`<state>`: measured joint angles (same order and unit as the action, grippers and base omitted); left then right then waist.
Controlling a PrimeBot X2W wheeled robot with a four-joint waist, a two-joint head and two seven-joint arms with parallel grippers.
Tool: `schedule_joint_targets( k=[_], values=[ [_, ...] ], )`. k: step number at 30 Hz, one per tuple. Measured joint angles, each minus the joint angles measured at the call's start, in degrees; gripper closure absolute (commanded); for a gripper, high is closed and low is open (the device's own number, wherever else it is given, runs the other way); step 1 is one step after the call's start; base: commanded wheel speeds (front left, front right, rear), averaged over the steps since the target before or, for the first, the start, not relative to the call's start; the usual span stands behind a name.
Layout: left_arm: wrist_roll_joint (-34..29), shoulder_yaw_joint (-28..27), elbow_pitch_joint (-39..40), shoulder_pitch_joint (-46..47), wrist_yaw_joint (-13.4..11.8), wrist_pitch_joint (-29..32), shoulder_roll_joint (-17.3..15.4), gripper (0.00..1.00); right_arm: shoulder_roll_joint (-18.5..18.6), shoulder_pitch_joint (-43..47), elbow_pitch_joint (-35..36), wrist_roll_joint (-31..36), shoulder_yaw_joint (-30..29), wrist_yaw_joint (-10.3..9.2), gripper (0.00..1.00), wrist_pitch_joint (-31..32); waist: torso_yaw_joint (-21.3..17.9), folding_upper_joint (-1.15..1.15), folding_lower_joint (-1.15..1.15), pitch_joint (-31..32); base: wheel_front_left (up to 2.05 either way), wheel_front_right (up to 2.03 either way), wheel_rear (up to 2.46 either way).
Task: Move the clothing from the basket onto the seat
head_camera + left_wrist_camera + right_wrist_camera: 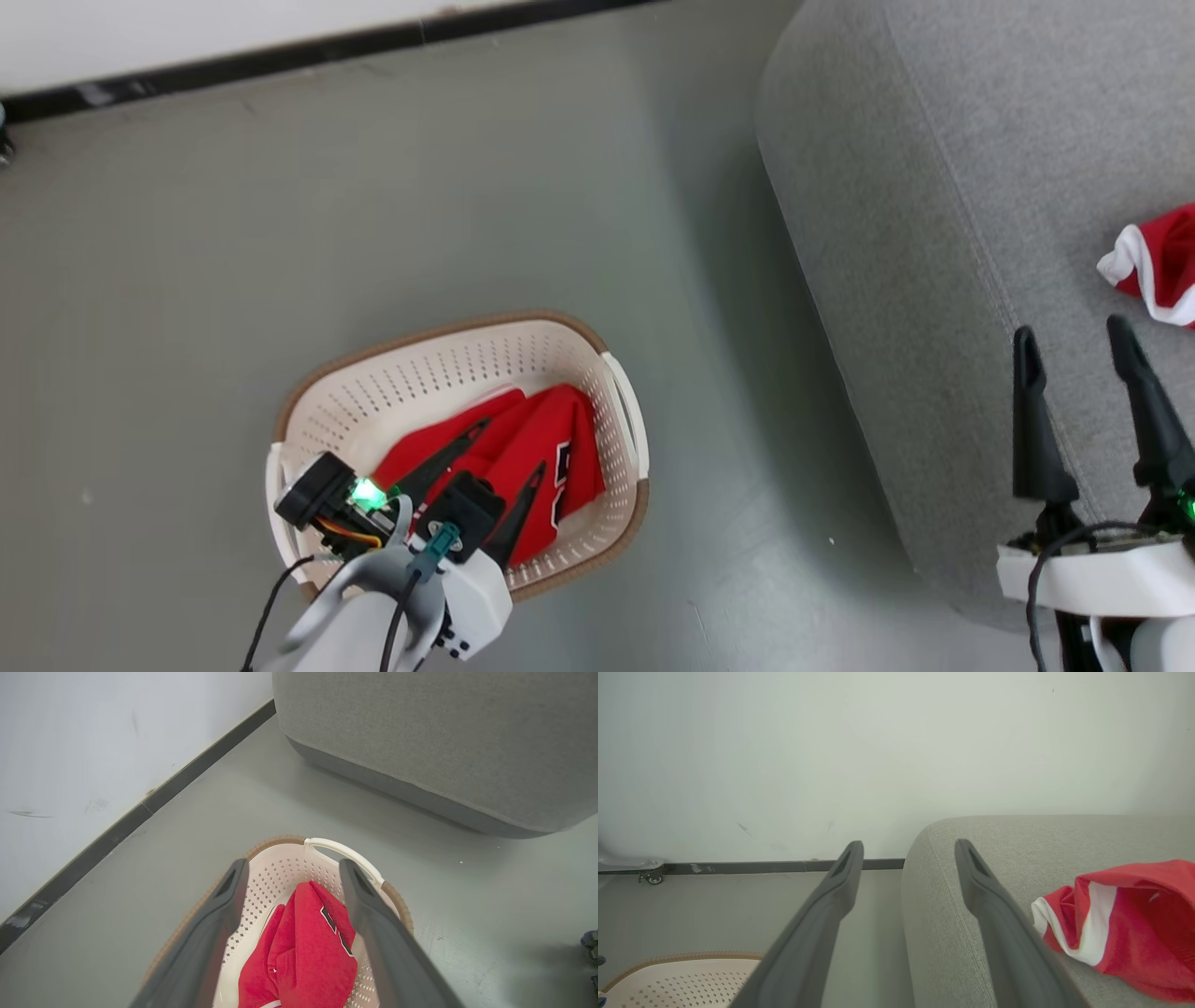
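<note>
We are reaching for the red garment [551, 420], which is lying bunched in the basket [439, 341], toward its 4 o'clock side. We are holding the left pincer [513, 446] spread wide, its tips hanging over the cloth's middle. It looks best to be sinking both fingers around the raised fold and closing deep, clear of the perforated wall. The other garment [1158, 266] is already lying on the seat [934, 187], at 1 o'clock from the wide, empty right pincer [1070, 327].
</note>
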<state>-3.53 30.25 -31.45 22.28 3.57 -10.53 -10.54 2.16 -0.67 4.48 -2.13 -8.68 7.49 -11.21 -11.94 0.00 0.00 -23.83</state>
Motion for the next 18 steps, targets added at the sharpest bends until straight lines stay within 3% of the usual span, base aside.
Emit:
schedule_joint_targets(
  k=[18],
  values=[
    [-2.3,-1.1,-9.0,8.0,-0.8,0.7,-2.5,0.00,0.0,-9.2,0.8,-3.0,0.9,0.00,0.00,-2.0,-3.3,0.00,0.00,-11.5,0.00,0.00,0.00]
  ],
)
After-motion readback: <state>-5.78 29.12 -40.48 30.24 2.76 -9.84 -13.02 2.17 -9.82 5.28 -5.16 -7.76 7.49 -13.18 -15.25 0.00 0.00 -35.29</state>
